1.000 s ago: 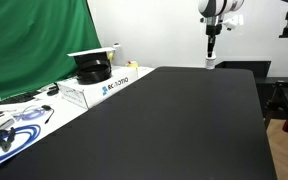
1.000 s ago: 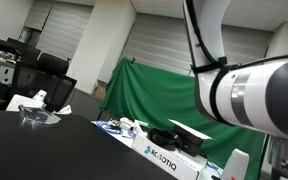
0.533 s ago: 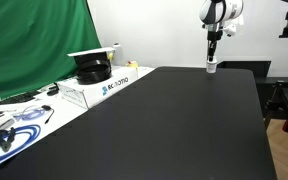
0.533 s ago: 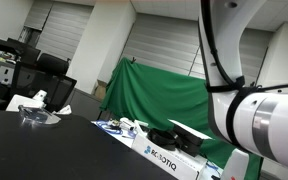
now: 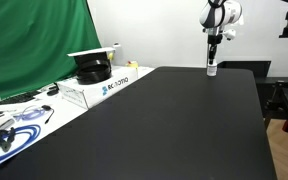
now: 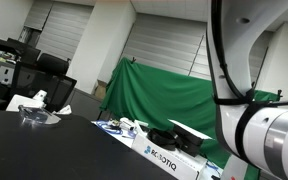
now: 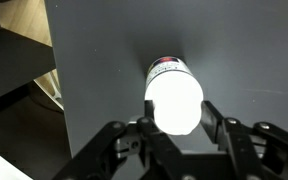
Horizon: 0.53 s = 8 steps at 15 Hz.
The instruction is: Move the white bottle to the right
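White bottle [image 7: 174, 98] upright on black table [image 7: 104, 60], directly between spread fingers [image 7: 216, 122] of end effector [image 7: 176, 116]; released, not gripping.

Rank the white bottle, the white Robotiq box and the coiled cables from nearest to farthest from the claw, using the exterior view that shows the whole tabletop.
1. The white bottle: directly below the claw, at the far end of the black table.
2. The white box: beside the table, toward the picture's left.
3. The coiled cables: bottom-left corner of the picture.
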### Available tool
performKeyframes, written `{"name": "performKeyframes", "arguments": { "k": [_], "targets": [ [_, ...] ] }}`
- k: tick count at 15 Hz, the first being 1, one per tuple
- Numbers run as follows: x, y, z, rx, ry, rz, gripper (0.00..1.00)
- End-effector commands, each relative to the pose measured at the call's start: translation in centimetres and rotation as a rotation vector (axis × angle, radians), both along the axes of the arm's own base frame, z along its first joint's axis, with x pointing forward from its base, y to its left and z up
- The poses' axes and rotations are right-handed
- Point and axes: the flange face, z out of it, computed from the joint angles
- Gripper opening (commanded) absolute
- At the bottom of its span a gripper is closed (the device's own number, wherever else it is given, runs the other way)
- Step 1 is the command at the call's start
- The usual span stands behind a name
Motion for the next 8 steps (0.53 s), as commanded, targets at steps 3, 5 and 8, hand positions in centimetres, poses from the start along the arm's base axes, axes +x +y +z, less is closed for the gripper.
{"name": "performKeyframes", "arguments": {
  "k": [3,5,8],
  "targets": [
    [1.0,0.1,3.5,0.001,-0.015,-0.010,0.96],
    [1.1,0.7,5.6,-0.010,-0.032,-0.002,1.00],
    [1.1,1.2,8.8,-0.035,-0.060,0.014,1.00]
  ]
}}
